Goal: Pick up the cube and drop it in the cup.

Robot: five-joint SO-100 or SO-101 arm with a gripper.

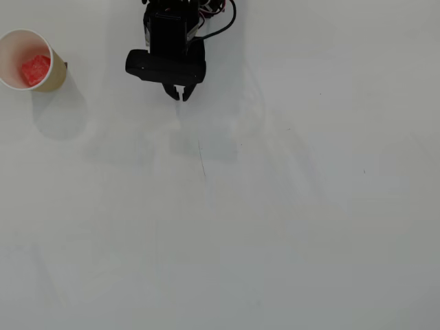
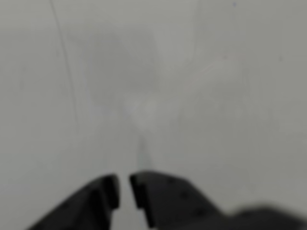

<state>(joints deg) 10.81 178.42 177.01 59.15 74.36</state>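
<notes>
The cream-white cup (image 1: 48,77) stands at the far left top of the overhead view. The red-pink cube (image 1: 35,69) lies inside it on the bottom. My black gripper (image 1: 181,94) is at the top centre, well to the right of the cup, pointing down the table. Its jaws stand nearly together and hold nothing. In the wrist view the gripper (image 2: 123,189) shows at the bottom edge with only a narrow gap between the fingertips, over bare white table. Cup and cube are out of the wrist view.
The white table (image 1: 275,227) has a thin dark line (image 1: 201,159) just below the gripper. The arm's black body and cables (image 1: 206,14) sit at the top edge.
</notes>
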